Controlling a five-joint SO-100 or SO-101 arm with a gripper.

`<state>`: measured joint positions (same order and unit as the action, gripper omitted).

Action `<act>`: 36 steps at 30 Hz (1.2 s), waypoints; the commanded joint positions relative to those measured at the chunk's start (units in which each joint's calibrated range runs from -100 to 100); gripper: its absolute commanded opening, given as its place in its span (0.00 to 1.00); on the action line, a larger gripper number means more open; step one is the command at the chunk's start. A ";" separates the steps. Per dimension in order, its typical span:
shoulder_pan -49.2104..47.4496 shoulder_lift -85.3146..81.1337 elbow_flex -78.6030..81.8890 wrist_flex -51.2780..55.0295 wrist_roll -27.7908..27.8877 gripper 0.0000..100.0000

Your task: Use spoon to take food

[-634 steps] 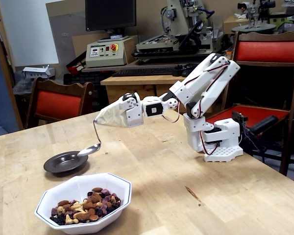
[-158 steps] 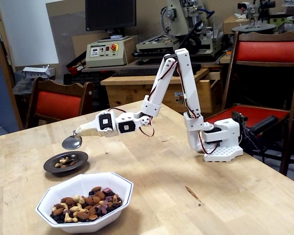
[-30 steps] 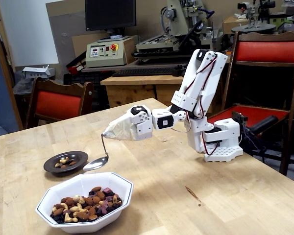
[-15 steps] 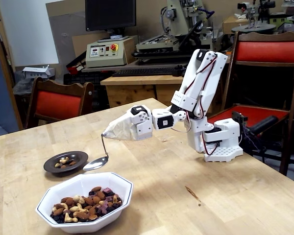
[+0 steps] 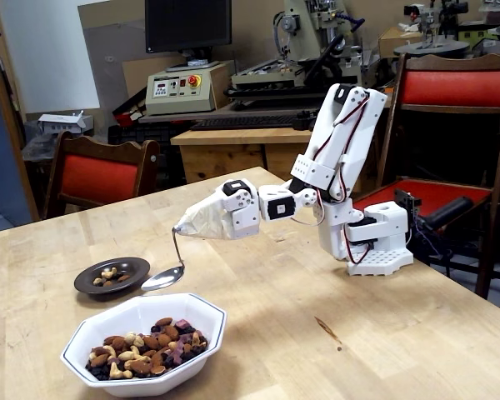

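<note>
The arm reaches left from its white base (image 5: pixel 375 237) at the right of the wooden table (image 5: pixel 333 333). The gripper (image 5: pixel 183 225) is wrapped in beige tape, and its fingers are fully closed; the spoon's handle enters the taped tip and is carried there. The spoon (image 5: pixel 168 271) hangs below the gripper, its thin handle running down and curving left, its bowl roughly level and raised off the table. The bowl of the spoon sits between two dishes: just right of the small dark saucer (image 5: pixel 92 283) and just beyond the far rim of the white bowl (image 5: pixel 108 321). The spoon looks empty. The food (image 5: pixel 146 342) lies heaped in the near part of the white bowl. A few pale pieces (image 5: pixel 110 273) rest on the saucer.
</note>
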<state>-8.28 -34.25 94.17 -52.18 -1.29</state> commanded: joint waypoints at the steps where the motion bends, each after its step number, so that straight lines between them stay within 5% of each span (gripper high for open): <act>1: -0.02 -1.82 -1.25 -0.94 -0.15 0.04; 36: -0.09 -1.91 -0.54 -1.02 -0.15 0.04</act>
<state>-8.28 -34.25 94.17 -52.18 -1.29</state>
